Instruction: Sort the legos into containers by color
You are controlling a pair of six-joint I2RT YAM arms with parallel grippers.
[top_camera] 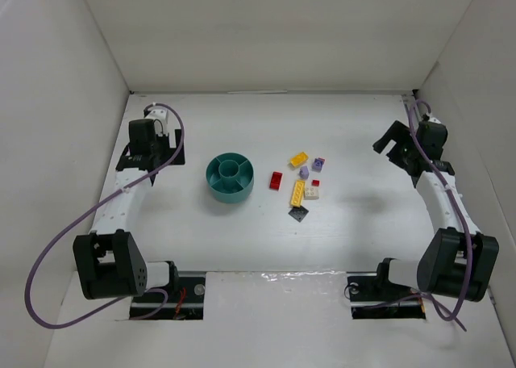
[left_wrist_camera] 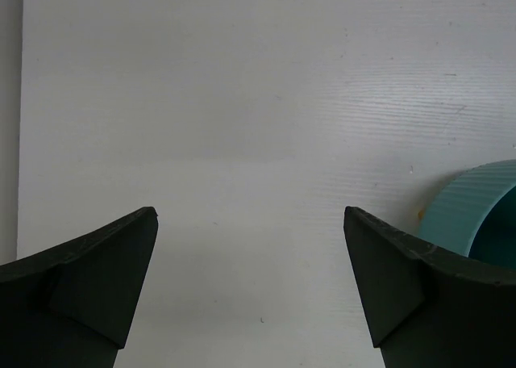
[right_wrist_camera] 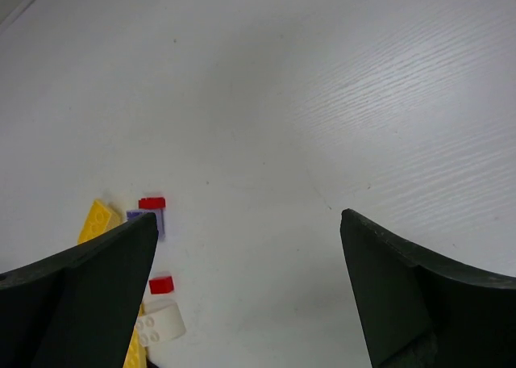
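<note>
The left hand (left_wrist_camera: 250,223) and right hand (right_wrist_camera: 248,223) gape fully, holding nothing. Centre frame, the legos (top_camera: 300,192) lie loose on the bench (top_camera: 363,223), just right of the dish (top_camera: 230,195). They are likely light, stiff and slick, so pinch each across its flat sides.

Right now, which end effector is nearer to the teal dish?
Left. The left end effector hangs left of the dish; the right end effector is farther off, past the bricks.
</note>
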